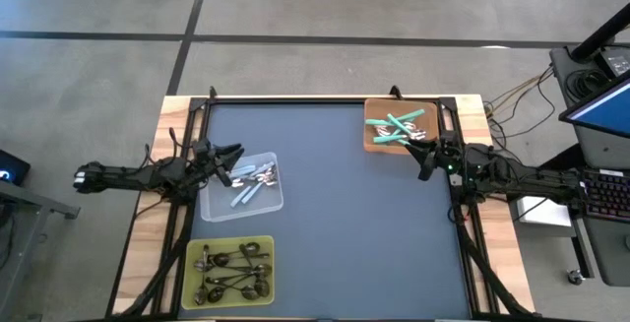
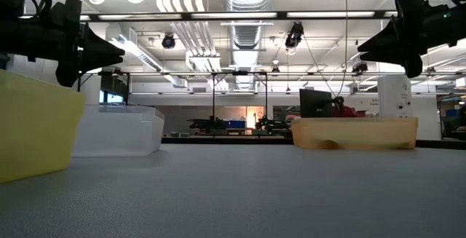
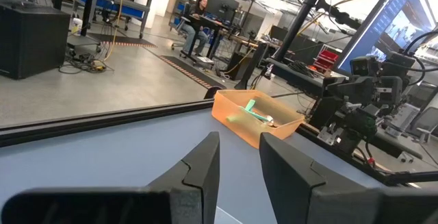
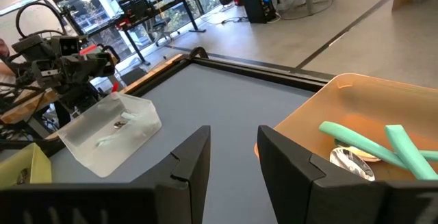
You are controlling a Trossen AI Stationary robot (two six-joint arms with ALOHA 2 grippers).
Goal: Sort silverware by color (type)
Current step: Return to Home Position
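The silverware lies sorted in three trays. Teal-handled spoons lie in the orange tray at the far right. Pale blue-handled spoons fill the clear tray at the left. Dark metal spoons rest in the yellow-green tray at the near left. My left gripper hovers level over the clear tray's left rim, open and holding nothing. My right gripper hangs open and holds nothing, just near of the orange tray.
The dark mat lies bare between the trays, across the middle and the near right. A black frame rail runs along the far edge. A person sits at a desk far beyond the table. A monitor and keyboard stand off the right side.
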